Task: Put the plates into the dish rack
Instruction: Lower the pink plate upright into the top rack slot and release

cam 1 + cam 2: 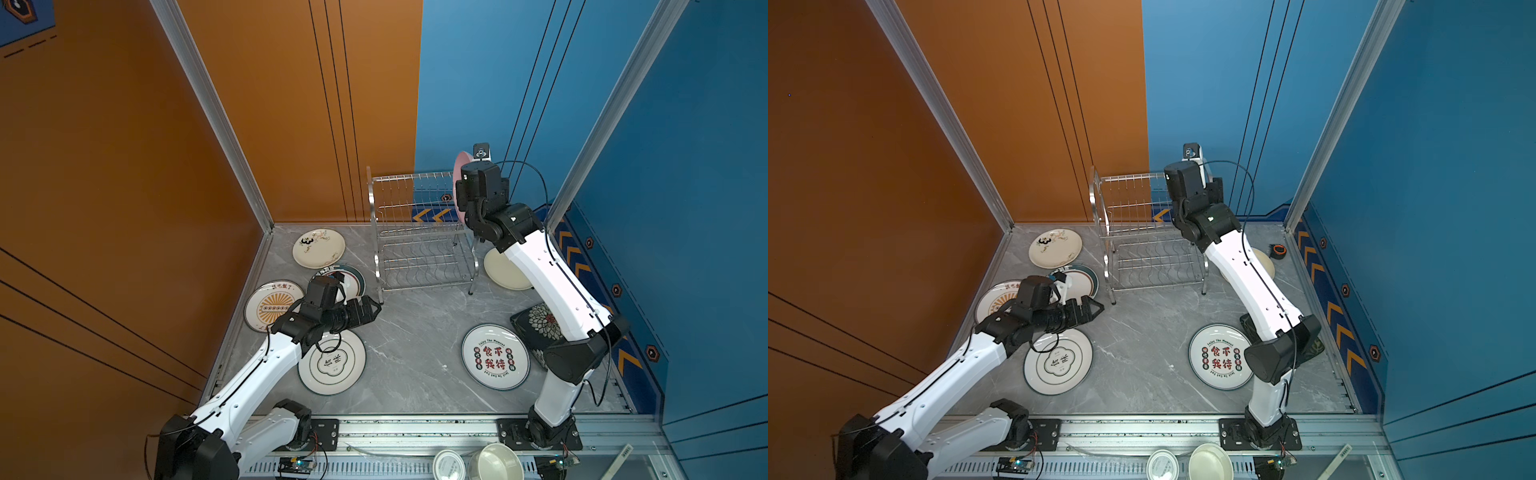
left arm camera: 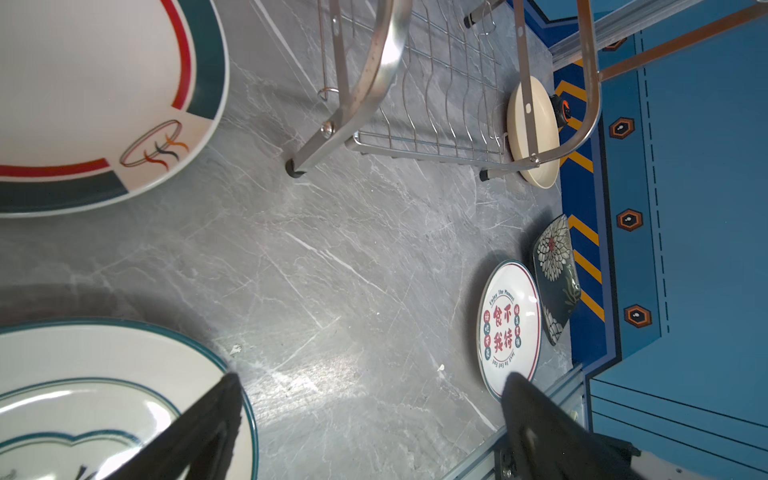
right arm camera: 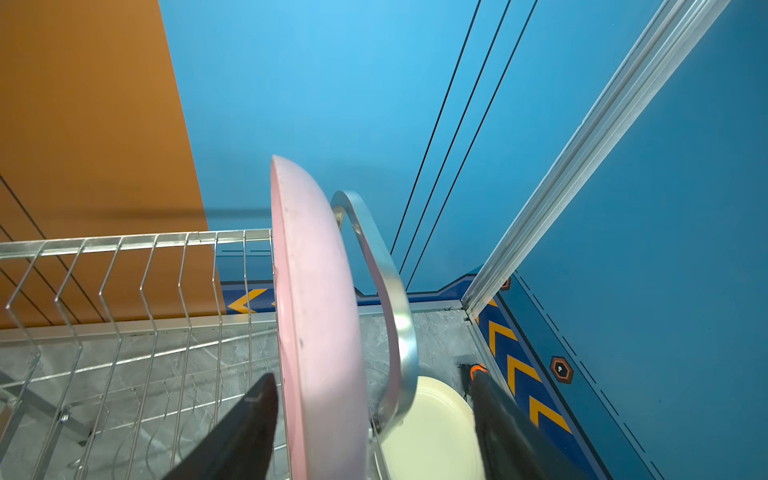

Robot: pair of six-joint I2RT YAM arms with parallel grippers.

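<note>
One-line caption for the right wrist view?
Pink plate standing on edge in the top tier of the dish rack, open right gripper straddling it.

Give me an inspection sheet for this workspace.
Surface: grey marble table, few white specks.
Job's things: pink plate on edge in upper tier of dish rack; on table: panda plate, teal-rimmed plate, sunburst plate, cloud-motif plate, red-character plate, floral plate, cream plate.
Clutter: cream bowl, tin lid on front rail; black-orange item by blue wall.
Grippers: left gripper open, empty; right gripper open, astride pink plate.
Cables: right wrist cable, left wrist cable loop free.
Surroundings: orange wall, blue wall; silver frame posts, navy-yellow chevron strips.
</note>
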